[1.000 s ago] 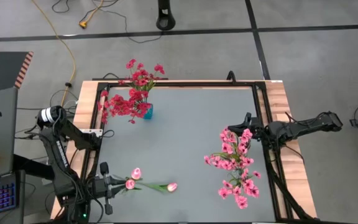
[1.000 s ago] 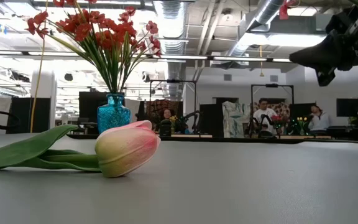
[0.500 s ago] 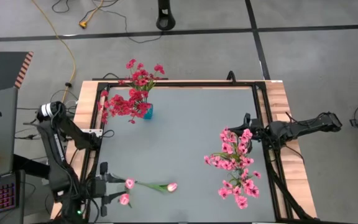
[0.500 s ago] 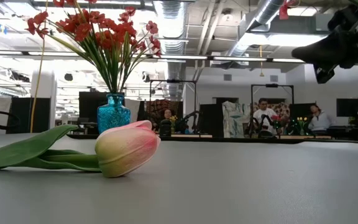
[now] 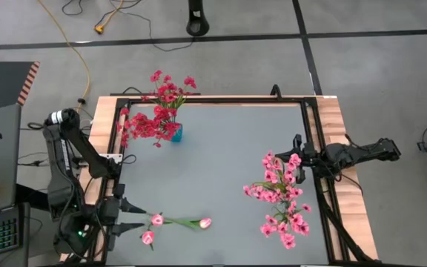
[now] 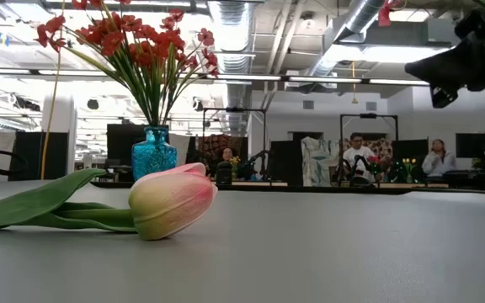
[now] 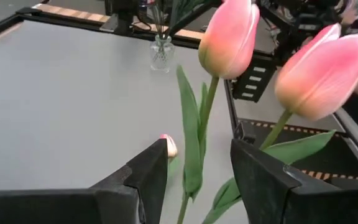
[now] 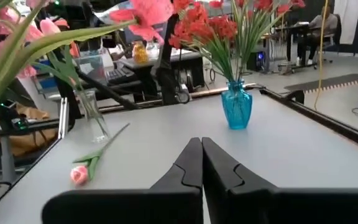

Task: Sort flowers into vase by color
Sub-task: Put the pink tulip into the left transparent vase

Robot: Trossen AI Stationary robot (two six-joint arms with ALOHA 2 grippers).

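From overhead I see my left gripper (image 5: 127, 217) at the near left corner of the grey surface (image 5: 221, 148), its jaws standing apart and nothing clamped between them. Just right of it are the pale pink tulip buds (image 5: 154, 219): two heads close to the gripper, one a little nearer than the other, and a third bud (image 5: 205, 222) lying flat on the surface at the end of a thin green stem. My left wrist view shows two tulip heads (image 7: 227, 38) upright past the open jaws, stems and leaves running down between the fingers (image 7: 143, 177), though I cannot tell what holds them up. Far left, a small blue vase (image 5: 175, 133) stands near the far edge, filled with deep red sprigs (image 5: 156, 110) that spill toward the left. In the low view that vase (image 6: 153, 152) rises behind the fallen bud (image 6: 172, 200). Over on the right, a bunch of lighter pink sprigs (image 5: 280, 199) spreads from the middle toward the near edge. My right gripper (image 5: 299, 156) sits at the top of that bunch by the right rail, jaws pressed together; the right wrist view shows them shut with nothing between, and pink blooms (image 8: 17, 43) hanging close beside.
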